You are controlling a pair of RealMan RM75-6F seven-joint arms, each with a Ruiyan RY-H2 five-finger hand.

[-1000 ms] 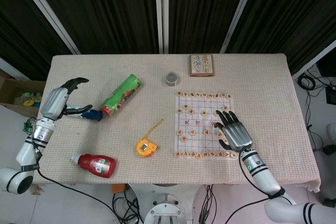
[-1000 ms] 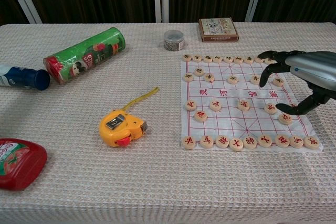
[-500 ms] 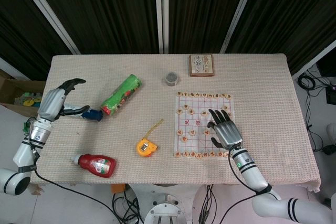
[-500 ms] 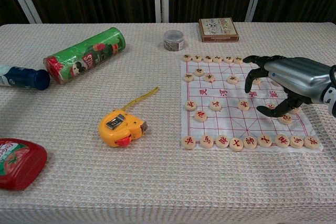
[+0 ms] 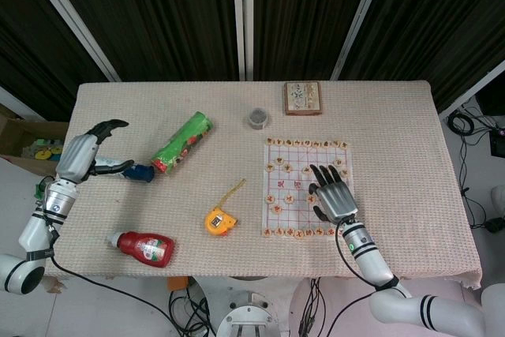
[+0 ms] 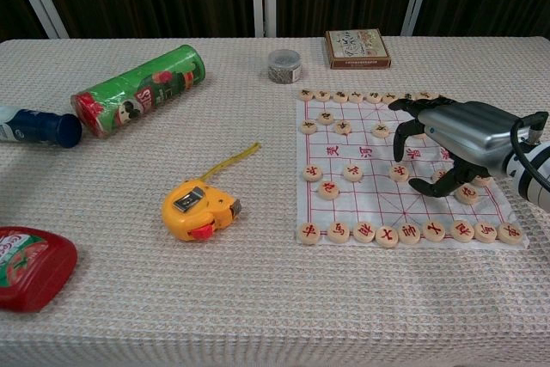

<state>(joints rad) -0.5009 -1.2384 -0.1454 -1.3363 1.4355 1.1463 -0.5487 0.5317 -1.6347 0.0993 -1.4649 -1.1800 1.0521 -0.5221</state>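
Black-fingered and silver-backed, the right hand (image 6: 451, 139) hovers palm-down over the white paper chessboard sheet with red grid lines (image 6: 361, 191), fingers (image 6: 401, 137) spread and curled, gripping nothing, above the round wooden chess pieces (image 6: 398, 173) near the sheet's middle. Far off that sheet, at the desk's (image 5: 410, 128) opposite edge, the left hand (image 5: 81, 153) hangs with fingers apart, holding nothing, just beside the dark blue bottle (image 5: 139, 172).

Silver-backed robot hand (image 6: 455, 139), black fingers, seemingly white-sleeved forearm.
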